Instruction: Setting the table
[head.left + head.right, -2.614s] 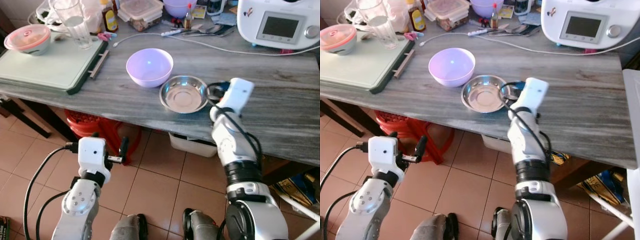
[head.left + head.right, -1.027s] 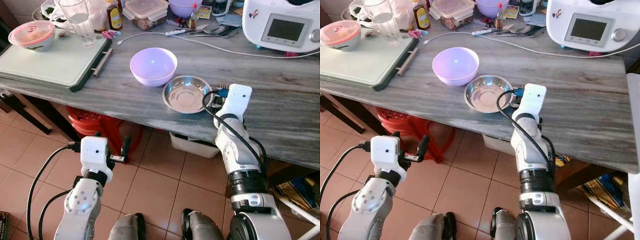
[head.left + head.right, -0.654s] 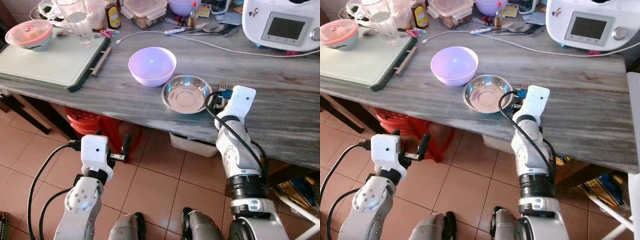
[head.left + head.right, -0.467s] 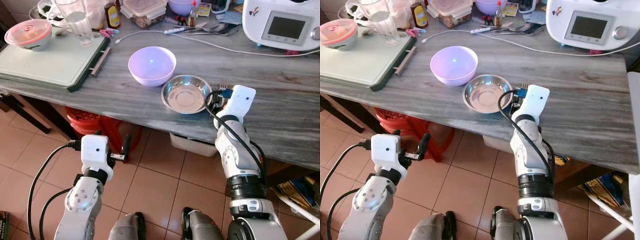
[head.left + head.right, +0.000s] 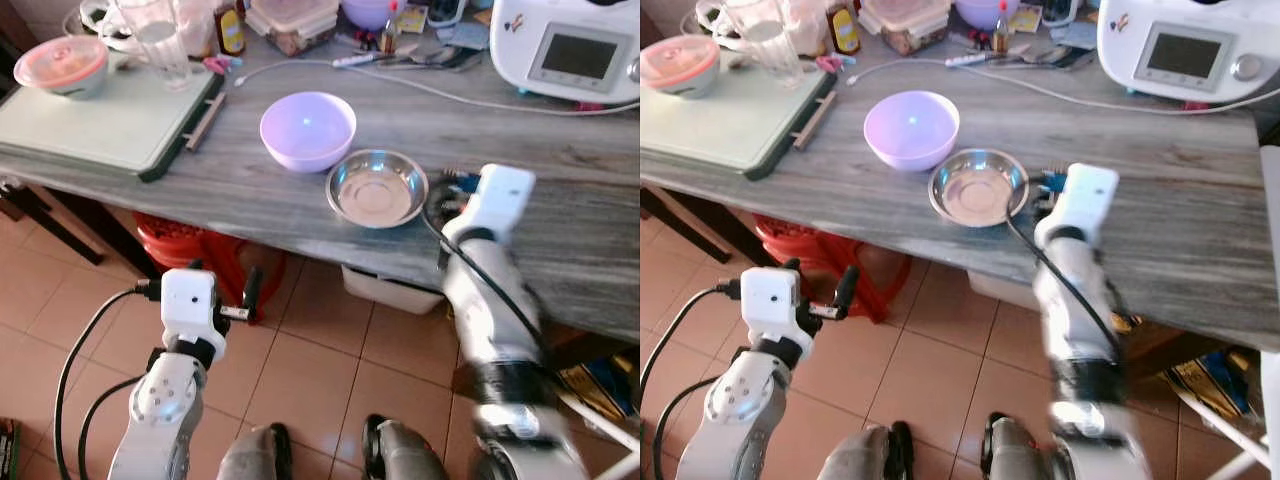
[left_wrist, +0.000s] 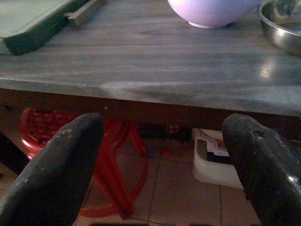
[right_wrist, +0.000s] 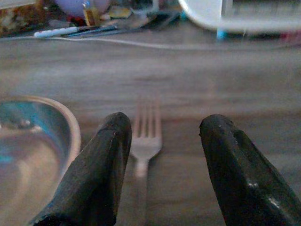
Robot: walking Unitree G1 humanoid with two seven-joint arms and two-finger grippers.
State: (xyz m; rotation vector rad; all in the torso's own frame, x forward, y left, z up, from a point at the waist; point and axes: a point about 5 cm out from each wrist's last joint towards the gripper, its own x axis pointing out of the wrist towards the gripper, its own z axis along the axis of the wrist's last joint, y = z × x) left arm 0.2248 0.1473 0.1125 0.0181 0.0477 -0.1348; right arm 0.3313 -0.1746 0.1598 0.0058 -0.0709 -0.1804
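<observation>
Blurring softens the fork (image 7: 143, 141) handle between the right hand (image 7: 160, 174) fingers.

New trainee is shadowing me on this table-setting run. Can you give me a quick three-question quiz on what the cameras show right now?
1. True or false: the fork lies flat on the table between the open fingers of the right tool.
2. Which dish sits nearer the table's front edge: A) purple bowl, B) steel bowl?
3. Fill in: the left tool hangs below the table edge, its fingers ____.

Key: 1 true; 2 B; 3 open.
</observation>
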